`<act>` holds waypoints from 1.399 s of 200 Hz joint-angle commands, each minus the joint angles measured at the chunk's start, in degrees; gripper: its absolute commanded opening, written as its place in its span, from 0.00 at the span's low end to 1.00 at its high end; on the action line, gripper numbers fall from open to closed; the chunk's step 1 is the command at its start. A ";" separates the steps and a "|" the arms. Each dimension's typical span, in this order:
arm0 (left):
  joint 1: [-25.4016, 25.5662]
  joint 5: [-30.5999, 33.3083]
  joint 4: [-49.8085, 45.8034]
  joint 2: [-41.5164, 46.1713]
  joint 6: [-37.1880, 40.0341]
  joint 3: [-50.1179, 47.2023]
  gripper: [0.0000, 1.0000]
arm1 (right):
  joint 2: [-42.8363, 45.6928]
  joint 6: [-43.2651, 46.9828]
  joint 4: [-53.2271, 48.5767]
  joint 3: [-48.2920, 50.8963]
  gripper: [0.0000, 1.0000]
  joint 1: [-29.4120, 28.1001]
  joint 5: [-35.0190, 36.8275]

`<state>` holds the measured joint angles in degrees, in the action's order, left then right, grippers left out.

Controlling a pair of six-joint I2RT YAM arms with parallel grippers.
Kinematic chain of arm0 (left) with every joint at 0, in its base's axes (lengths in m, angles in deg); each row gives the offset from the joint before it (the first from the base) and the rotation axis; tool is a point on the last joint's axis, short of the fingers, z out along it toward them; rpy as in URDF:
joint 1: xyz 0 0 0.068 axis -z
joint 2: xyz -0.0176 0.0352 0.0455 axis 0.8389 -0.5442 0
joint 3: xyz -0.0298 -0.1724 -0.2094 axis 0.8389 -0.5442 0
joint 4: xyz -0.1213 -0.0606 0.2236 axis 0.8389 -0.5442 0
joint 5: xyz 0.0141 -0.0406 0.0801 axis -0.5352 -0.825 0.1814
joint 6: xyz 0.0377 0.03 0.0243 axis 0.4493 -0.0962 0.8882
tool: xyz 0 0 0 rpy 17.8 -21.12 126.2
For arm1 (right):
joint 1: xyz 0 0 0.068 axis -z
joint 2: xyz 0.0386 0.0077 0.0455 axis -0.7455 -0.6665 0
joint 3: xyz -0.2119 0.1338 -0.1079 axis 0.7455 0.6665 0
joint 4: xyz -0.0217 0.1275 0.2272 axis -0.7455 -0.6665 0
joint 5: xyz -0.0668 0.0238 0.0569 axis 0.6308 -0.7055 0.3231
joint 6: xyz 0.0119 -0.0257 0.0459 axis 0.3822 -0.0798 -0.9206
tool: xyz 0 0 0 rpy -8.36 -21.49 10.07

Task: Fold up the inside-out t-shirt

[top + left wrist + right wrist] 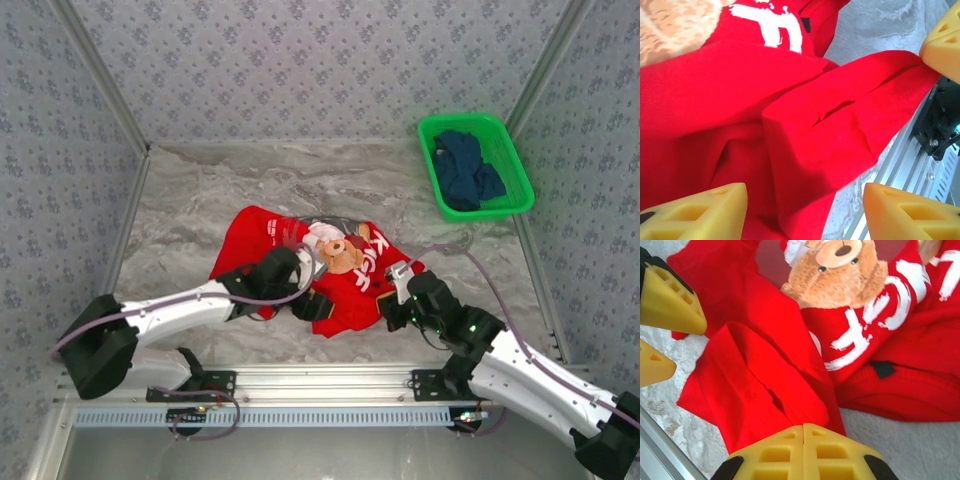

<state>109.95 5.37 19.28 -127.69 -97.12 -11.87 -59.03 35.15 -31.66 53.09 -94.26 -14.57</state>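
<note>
Lying crumpled mid-frame on the grey marbled table (200,200), the bright red short-sleeved cloth t-shirt with a teddy-bear print (345,285) seems mid-straightening: right gripper (804,445) pinched shut on a fold, left gripper (802,212) wide and empty, likely needing its own hold next.

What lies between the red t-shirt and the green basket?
Bare grey marbled table, seen in the top view; only the right arm's thin cable arcs over it near the t-shirt.

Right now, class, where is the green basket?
In the top external view, the green basket sits in the far right corner of the table, holding a dark blue garment, apart from the t-shirt.
</note>
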 commanded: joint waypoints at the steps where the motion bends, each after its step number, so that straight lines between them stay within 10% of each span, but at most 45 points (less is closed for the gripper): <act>1: 0.51 0.78 -1.60 -3.77 3.78 3.56 0.56 | -0.04 -1.88 -2.75 0.07 0.00 -0.36 2.37; 49: 0.18 3.62 -2.79 -4.34 5.96 4.49 0.16 | -0.51 -3.72 -7.55 -1.66 0.00 -0.33 6.38; 91: -1.89 -8.58 9.73 5.28 4.62 -4.10 0.00 | -0.51 -9.44 -14.04 -4.40 0.00 0.20 16.08; 151: -4.02 -12.78 25.25 17.72 -3.26 -13.27 0.00 | 2.84 -9.20 -8.09 -1.61 0.00 0.37 17.88; 215: -5.57 -4.93 31.67 22.20 -17.85 -12.32 0.00 | 5.78 3.61 7.70 2.40 0.00 -0.66 1.79; 280: -12.35 -3.19 30.51 27.63 -25.18 -11.60 0.00 | 7.78 3.34 4.50 5.05 0.00 -3.51 14.67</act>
<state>99.90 -0.22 48.15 -103.78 -119.56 -25.66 -52.91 37.40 -24.95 56.48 -97.17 -6.61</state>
